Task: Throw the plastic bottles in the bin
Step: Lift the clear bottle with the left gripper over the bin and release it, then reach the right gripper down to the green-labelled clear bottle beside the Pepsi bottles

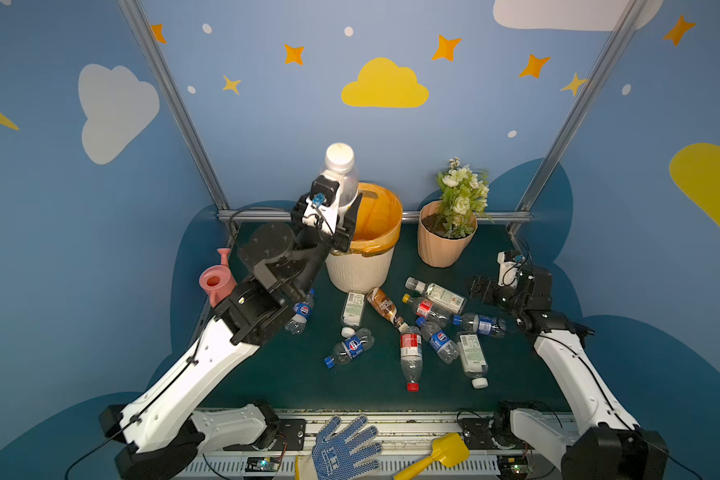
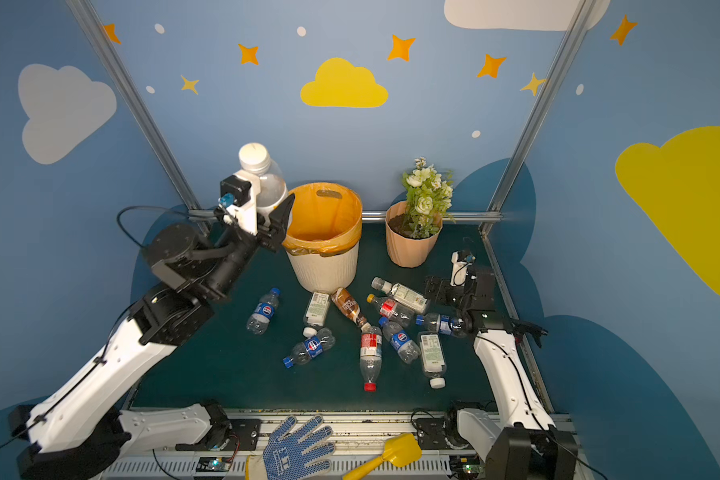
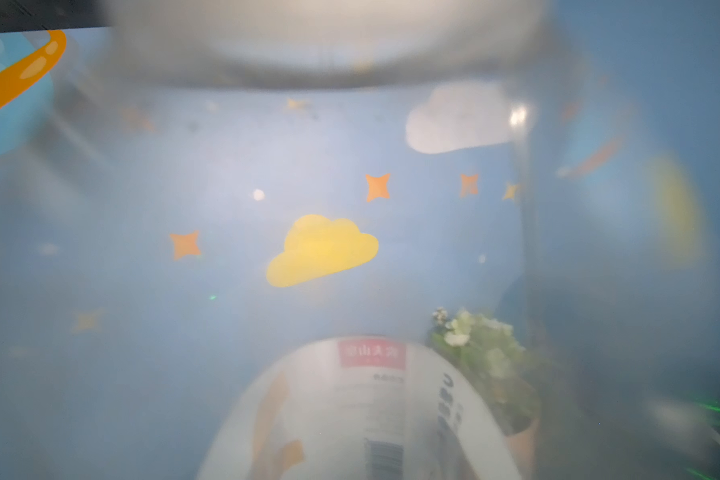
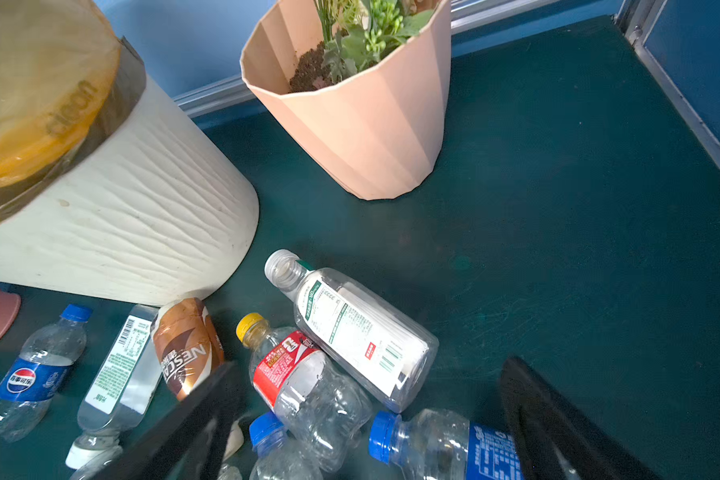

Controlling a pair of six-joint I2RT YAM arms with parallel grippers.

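My left gripper is shut on a clear plastic bottle with a white cap, held upright in the air just over the left rim of the bin. In the left wrist view that bottle fills the picture, blurred, and hides the jaws. Several more plastic bottles lie on the green mat in front of the bin. My right gripper is open, low over the right end of the pile, holding nothing.
A peach flowerpot with white flowers stands right of the bin. A pink watering can sits at the mat's left edge behind my left arm. A blue dotted glove and a yellow scoop lie on the front rail.
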